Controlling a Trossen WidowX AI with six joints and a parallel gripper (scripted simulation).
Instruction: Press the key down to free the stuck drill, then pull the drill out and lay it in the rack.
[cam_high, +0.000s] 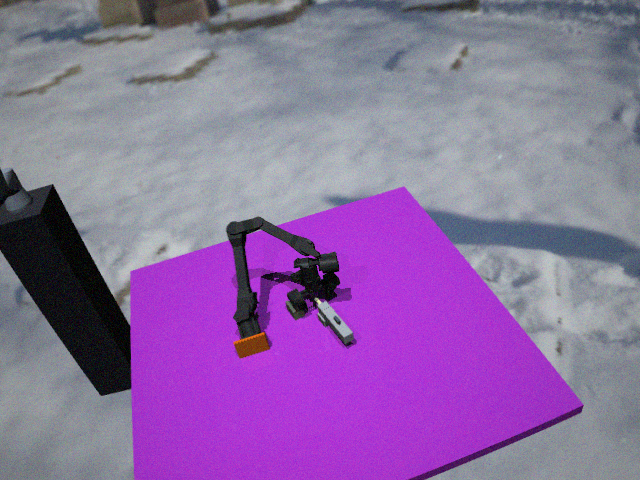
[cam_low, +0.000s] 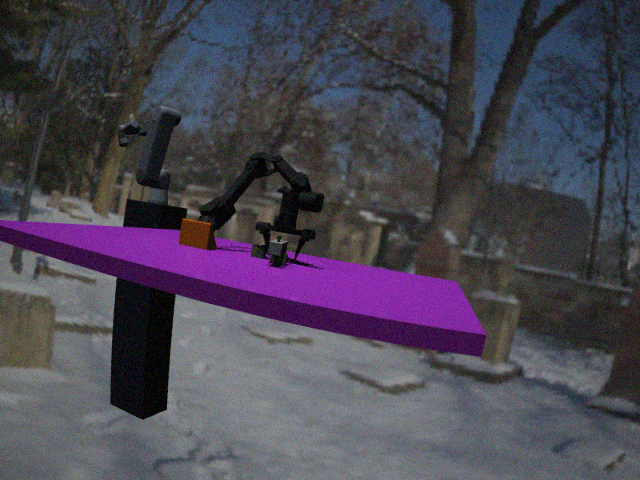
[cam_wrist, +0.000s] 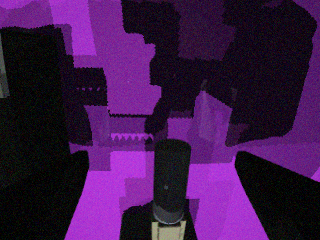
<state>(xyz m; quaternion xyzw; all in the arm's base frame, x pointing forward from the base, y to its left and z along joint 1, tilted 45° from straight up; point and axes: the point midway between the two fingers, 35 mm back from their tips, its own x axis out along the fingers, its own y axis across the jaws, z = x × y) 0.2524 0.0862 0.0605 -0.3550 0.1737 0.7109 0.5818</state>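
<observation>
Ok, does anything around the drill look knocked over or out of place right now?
Nothing stands out. The drill is still stuck in the grey holder on the purple table, the small rack sits beside it, and the open gripper straddles the drill's tip, holding nothing.

The arm (cam_high: 241, 279) rose steeply from its orange base (cam_high: 251, 345), bent sharply at the elbow (cam_high: 238, 227), and then came down toward the wrist (cam_high: 316, 263). The gripper (cam_low: 282, 246) pointed down, close above the table. Its jaws stood wide open and held nothing. In the exterior view the two fingers (cam_low: 301, 242) spread apart to both sides. In the wrist view the dark fingers framed the left and right edges, well apart from each other.
</observation>
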